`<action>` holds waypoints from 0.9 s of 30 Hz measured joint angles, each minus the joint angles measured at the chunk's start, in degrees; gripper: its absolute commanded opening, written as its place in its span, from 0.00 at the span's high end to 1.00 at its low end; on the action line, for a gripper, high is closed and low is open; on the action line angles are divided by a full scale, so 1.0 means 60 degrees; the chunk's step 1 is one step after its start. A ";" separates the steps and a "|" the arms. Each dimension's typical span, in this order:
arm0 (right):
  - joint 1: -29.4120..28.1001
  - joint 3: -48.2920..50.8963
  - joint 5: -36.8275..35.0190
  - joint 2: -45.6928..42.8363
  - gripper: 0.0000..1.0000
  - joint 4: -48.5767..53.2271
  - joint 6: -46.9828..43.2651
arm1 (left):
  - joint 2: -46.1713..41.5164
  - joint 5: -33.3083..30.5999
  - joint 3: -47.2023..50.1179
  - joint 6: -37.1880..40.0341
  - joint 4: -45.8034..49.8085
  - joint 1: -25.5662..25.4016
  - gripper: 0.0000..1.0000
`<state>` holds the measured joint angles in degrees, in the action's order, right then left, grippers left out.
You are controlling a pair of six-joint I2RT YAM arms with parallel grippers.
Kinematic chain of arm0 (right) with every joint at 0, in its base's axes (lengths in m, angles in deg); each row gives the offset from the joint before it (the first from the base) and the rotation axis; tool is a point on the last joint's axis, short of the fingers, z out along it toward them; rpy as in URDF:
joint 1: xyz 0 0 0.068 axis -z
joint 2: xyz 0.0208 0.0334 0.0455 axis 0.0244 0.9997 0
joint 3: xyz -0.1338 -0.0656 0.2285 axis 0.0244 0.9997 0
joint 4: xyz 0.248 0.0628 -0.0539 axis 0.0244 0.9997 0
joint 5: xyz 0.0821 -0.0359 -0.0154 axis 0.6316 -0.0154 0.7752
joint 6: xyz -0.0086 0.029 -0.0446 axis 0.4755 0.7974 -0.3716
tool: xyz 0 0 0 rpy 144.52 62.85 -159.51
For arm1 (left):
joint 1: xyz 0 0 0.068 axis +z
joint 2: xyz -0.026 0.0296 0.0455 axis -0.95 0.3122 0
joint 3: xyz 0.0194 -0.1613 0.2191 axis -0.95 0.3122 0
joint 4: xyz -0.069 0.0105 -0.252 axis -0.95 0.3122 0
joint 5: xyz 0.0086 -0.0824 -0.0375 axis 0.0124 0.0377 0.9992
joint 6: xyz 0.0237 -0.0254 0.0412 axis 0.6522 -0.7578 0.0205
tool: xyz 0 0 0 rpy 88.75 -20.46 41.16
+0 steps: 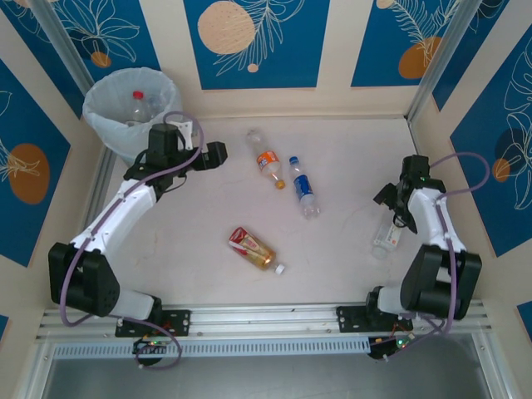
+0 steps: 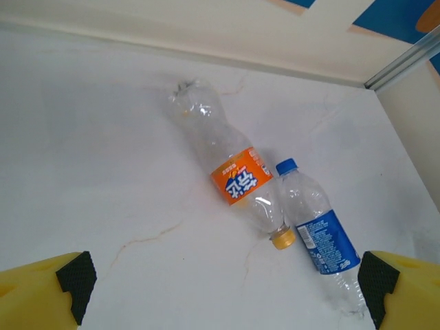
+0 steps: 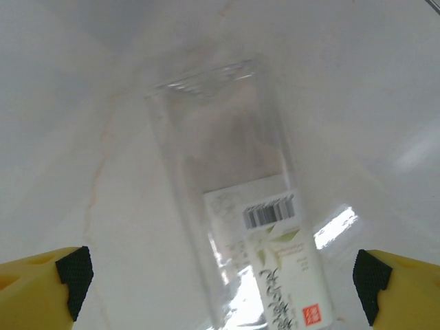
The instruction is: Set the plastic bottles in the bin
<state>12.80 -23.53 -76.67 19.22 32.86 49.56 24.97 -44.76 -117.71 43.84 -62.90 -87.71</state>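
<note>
Right gripper (image 3: pixel 221 278), jaws spread wide and holding nothing, hangs just above the white-labelled clear bottle (image 3: pixel 234 206) lying well apart from the bin (image 1: pixel 101 104), and should, I judge, sink straight down astride the bottle's middle before closing, lest it slip out sideways.

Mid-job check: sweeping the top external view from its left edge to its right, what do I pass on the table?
Bin → left pincer → orange-label bottle → blue-label bottle → white-label bottle. Left out: the red-yellow bottle, which overlaps the orange one sideways.
</note>
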 measured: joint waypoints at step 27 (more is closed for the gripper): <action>0.0769 -0.2310 0.1348 0.4918 0.26 0.0240 -0.3075 | -0.0007 -0.0193 0.0718 0.0044 -0.0051 -0.0044 0.01</action>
<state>17.41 -37.39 -68.58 48.73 34.30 31.12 24.93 -45.91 -113.41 44.10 -63.21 -87.97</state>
